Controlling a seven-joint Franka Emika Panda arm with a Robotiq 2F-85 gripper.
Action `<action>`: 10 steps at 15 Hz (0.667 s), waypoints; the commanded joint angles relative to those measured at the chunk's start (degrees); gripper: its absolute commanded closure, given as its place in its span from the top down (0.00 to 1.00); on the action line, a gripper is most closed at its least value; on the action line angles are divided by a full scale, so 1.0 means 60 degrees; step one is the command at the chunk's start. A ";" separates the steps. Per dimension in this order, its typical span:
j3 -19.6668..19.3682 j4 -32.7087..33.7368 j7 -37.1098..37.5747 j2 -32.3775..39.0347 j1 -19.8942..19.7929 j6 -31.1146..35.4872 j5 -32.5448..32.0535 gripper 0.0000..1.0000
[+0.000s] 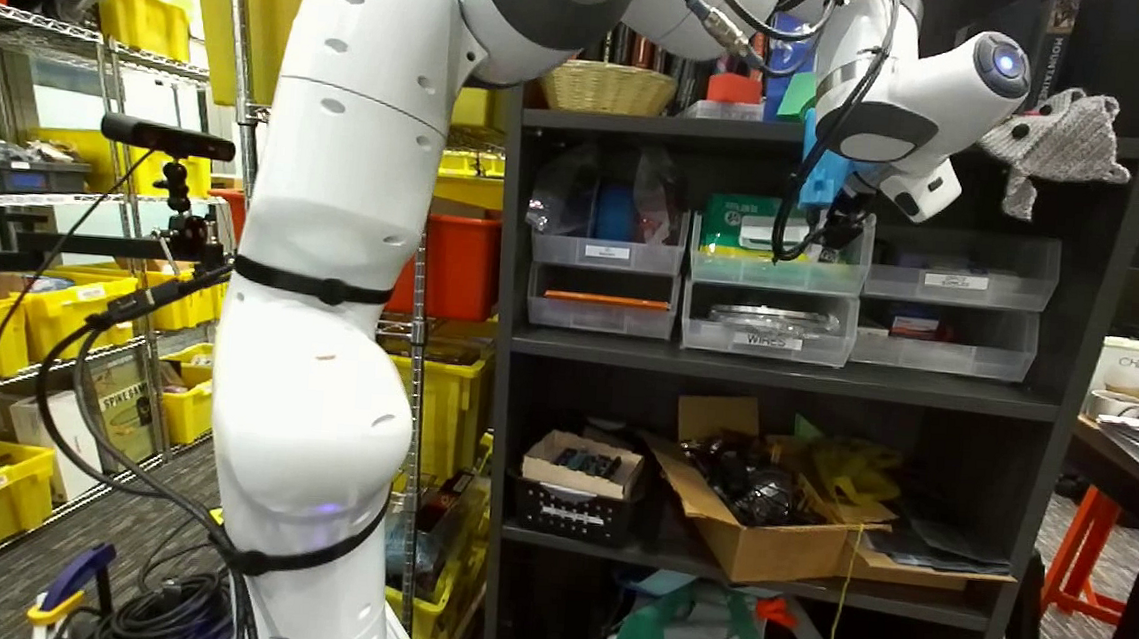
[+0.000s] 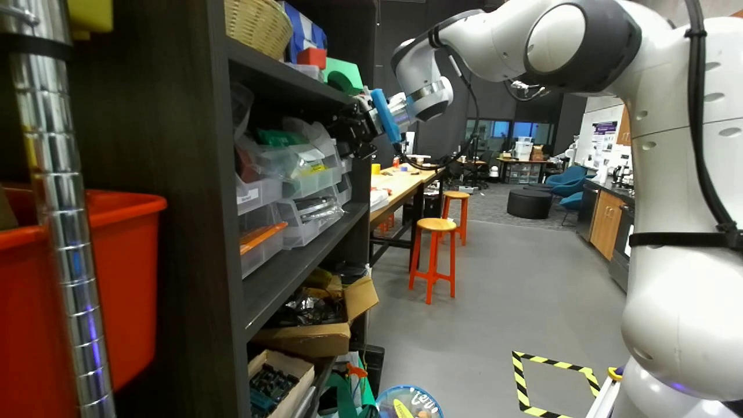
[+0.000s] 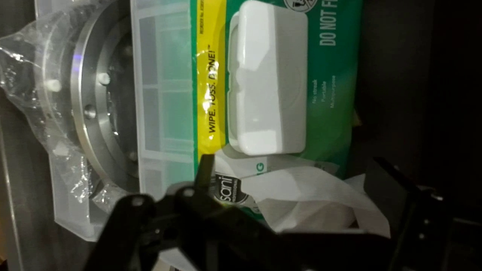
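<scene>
My gripper [image 3: 295,167] stands open in the wrist view, its fingers wide apart. Between and beyond the fingers lies a white wrinkled sheet [image 3: 297,188], perhaps a wipe or thin bag; nothing looks clamped. A green and yellow wipes pack [image 3: 333,94] with a white flip lid [image 3: 271,79] rests in a clear plastic bin [image 3: 165,113]. One finger overlaps the pack's printed end in the picture; whether it touches cannot be told. In an exterior view the dark gripper [image 1: 842,223] is at the right part of the bin [image 1: 778,272]. Another exterior view has the gripper [image 2: 354,130] at the bins' front.
Below is a bin labelled WIRES [image 1: 770,324], with metal rings [image 3: 83,75] in clear plastic. More clear bins [image 1: 953,286] stand alongside. The dark upper shelf board [image 1: 643,124] runs above, bearing a wicker basket [image 1: 608,90]. A grey plush toy [image 1: 1063,139] is near the wrist.
</scene>
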 commanded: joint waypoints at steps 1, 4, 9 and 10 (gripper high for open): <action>0.0150 0.0697 0.0434 0.0467 -0.0112 -0.0041 0.0180 1.00; 0.0197 0.1073 0.0645 0.0724 -0.0126 -0.0045 0.0149 1.00; 0.0251 0.1593 0.0924 0.1112 -0.0146 -0.0046 0.0100 1.00; 0.0255 0.1645 0.0972 0.1155 -0.0148 -0.0040 0.0087 1.00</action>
